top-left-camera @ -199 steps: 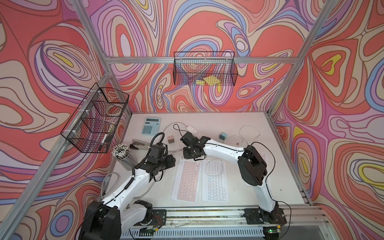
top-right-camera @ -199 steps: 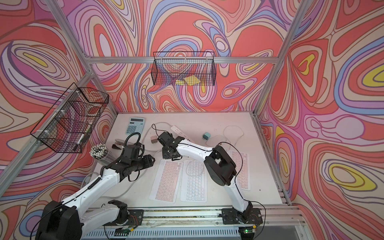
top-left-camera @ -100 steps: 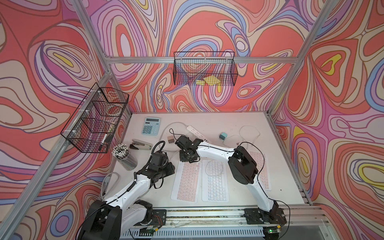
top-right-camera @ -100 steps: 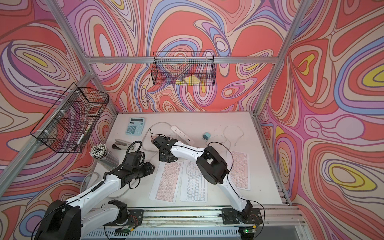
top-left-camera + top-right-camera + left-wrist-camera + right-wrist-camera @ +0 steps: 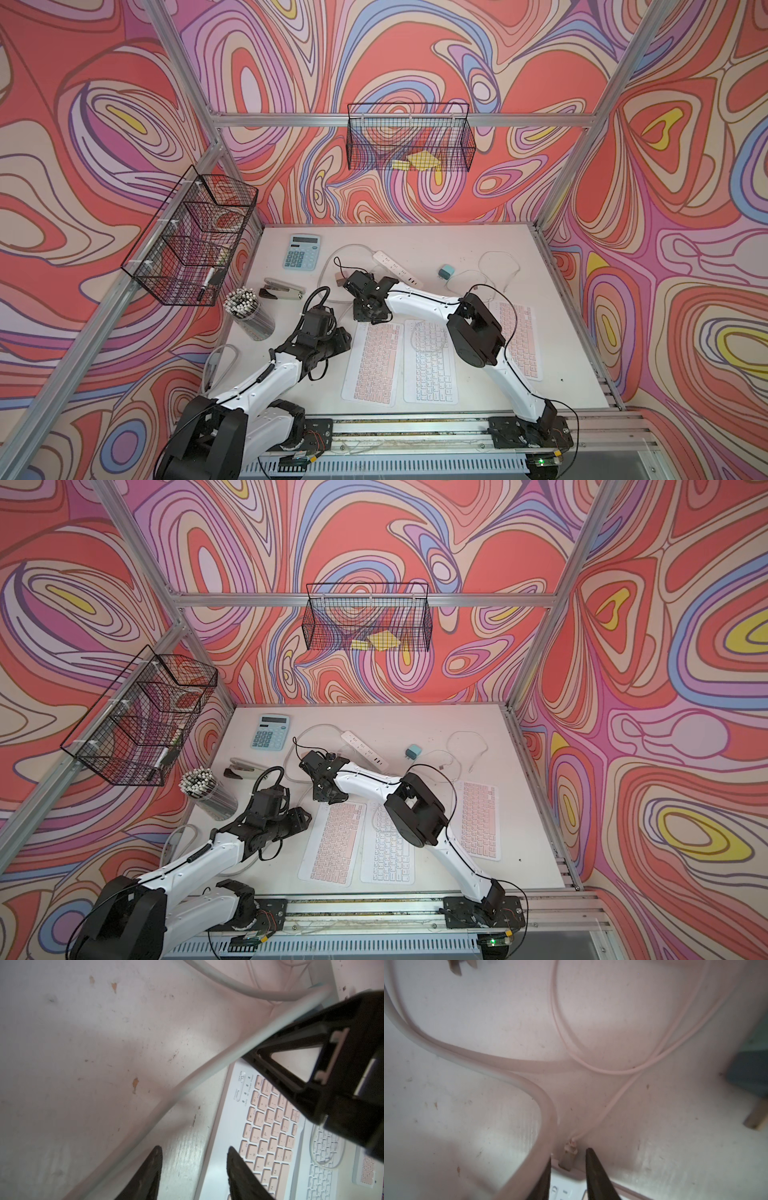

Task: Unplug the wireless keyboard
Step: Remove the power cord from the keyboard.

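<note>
The wireless keyboard (image 5: pixel 372 361) (image 5: pixel 332 841), white with pink keys, is the leftmost of three. A thin pink cable (image 5: pixel 612 1101) ends in a plug (image 5: pixel 568 1157) seated in the keyboard's far edge (image 5: pixel 566 1186). My right gripper (image 5: pixel 368 319) (image 5: pixel 328 800) (image 5: pixel 569 1154) is open a little, one finger on each side of the plug with small gaps. My left gripper (image 5: pixel 345 336) (image 5: pixel 305 816) (image 5: pixel 193 1159) is open and empty at the keyboard's (image 5: pixel 266 1126) left side, one finger over its edge, the other over the table.
A thick grey cord (image 5: pixel 187 1082) (image 5: pixel 488 1064) from the power strip (image 5: pixel 397 268) runs past both grippers. Alongside lie a white keyboard (image 5: pixel 430 365) and another pink one (image 5: pixel 521 345). Further back are a calculator (image 5: pixel 302 252), stapler (image 5: pixel 282 289), pen cup (image 5: pixel 249 309) and teal charger (image 5: pixel 446 274).
My right gripper has come nearer and slightly left, down to the keyboard's far edge around the plug. My left gripper has drawn nearer, to the keyboard's left side.
</note>
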`<state>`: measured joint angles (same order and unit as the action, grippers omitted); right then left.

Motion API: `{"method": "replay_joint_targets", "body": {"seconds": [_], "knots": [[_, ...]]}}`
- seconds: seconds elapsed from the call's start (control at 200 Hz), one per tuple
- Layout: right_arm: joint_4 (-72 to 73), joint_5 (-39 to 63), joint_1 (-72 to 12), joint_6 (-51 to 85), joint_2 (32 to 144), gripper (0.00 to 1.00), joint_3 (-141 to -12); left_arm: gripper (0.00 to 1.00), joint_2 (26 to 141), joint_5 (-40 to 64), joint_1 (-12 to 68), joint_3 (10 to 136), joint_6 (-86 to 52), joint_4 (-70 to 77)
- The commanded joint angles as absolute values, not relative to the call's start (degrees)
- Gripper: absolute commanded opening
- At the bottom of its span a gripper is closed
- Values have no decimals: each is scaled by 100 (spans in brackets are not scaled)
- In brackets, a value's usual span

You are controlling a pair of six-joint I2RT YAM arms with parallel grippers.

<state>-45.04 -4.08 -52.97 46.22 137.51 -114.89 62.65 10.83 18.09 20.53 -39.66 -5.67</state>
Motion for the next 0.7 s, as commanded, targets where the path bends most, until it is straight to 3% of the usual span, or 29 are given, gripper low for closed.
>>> {"method": "replay_joint_targets", "body": {"seconds": [0.0, 0.451, 0.696], "knots": [[-5045, -605, -5386, 4665, 14174, 29, -11732, 52, 6232, 1142, 1839, 1983, -4089, -356], [-6813, -696, -5460, 4825, 15115, 16, -13103, 53, 6212, 1208, 1838, 1828, -4111, -133], [-6787, -453, -5458, 4922, 15362, 10, -13259, 53, 6347, 1354, 1839, 1759, -4113, 59]]}}
